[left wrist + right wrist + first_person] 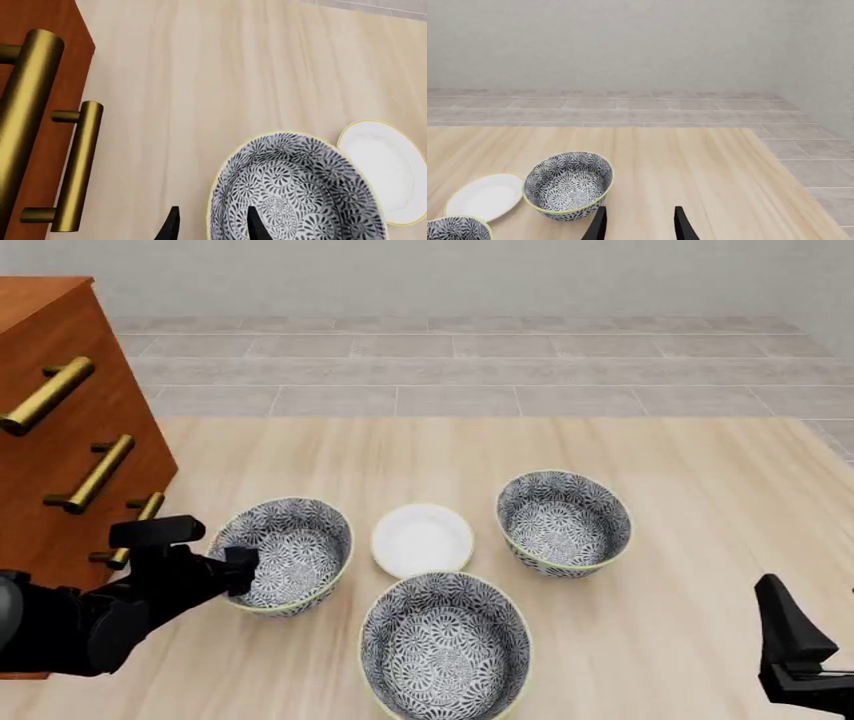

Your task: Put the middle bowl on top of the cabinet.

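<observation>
Three alike floral bowls stand around a white dish [422,538]. The middle bowl [286,550], between the other two in depth and nearest the cabinet [74,380], is at the lower right of the left wrist view [300,195]. My left gripper [242,571] is open at its cabinet-side rim. In the left wrist view the gripper [213,212] straddles that rim, one finger inside and one outside. The bowl still rests on the table. My right gripper [790,632] stands open and empty at the near right, seen also in its wrist view [639,212].
Another patterned bowl [446,642] sits at the front centre and a third [565,521] at the back right, also in the right wrist view [568,184]. The cabinet's brass handles [79,165] stick out close beside my left arm. Grey tiled floor lies beyond the table's far edge.
</observation>
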Robot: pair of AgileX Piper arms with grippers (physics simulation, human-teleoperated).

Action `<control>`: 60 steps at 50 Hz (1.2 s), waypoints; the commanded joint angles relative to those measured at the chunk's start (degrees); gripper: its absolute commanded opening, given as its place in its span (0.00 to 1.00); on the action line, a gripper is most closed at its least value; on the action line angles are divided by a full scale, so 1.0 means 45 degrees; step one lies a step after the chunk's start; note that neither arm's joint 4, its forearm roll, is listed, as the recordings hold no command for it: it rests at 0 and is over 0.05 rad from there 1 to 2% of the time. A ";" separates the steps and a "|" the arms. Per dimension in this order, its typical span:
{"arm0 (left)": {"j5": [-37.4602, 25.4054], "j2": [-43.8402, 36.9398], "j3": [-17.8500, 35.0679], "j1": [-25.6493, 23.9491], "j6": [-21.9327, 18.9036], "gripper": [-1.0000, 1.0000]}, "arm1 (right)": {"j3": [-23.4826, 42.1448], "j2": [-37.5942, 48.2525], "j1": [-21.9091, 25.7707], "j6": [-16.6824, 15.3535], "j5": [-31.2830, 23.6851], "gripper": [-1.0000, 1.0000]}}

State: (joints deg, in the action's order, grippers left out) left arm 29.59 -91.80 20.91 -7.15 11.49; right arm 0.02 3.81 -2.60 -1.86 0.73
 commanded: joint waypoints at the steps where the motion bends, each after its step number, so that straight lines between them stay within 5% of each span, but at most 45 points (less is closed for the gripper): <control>1: 0.0070 -0.0495 0.0030 -0.0133 0.0025 1.00 | 0.0000 0.0088 -0.0008 -0.0015 0.0101 1.00; 2: 0.0069 -0.0483 0.0024 -0.0198 0.0050 0.00 | 0.0001 0.0075 -0.0022 -0.0008 0.0100 1.00; 21: -0.0181 0.0348 -0.0196 -0.0184 0.0167 0.00 | -0.0001 -0.0023 -0.0052 0.0008 -0.0027 1.00; 60: -0.2524 0.5660 -0.0958 -0.0479 0.0359 0.00 | 0.0002 -0.0107 -0.0133 0.0008 -0.0038 1.00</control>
State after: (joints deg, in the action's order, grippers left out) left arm 20.55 -71.15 16.91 -9.14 13.22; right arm 0.03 3.18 -3.11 -1.85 0.32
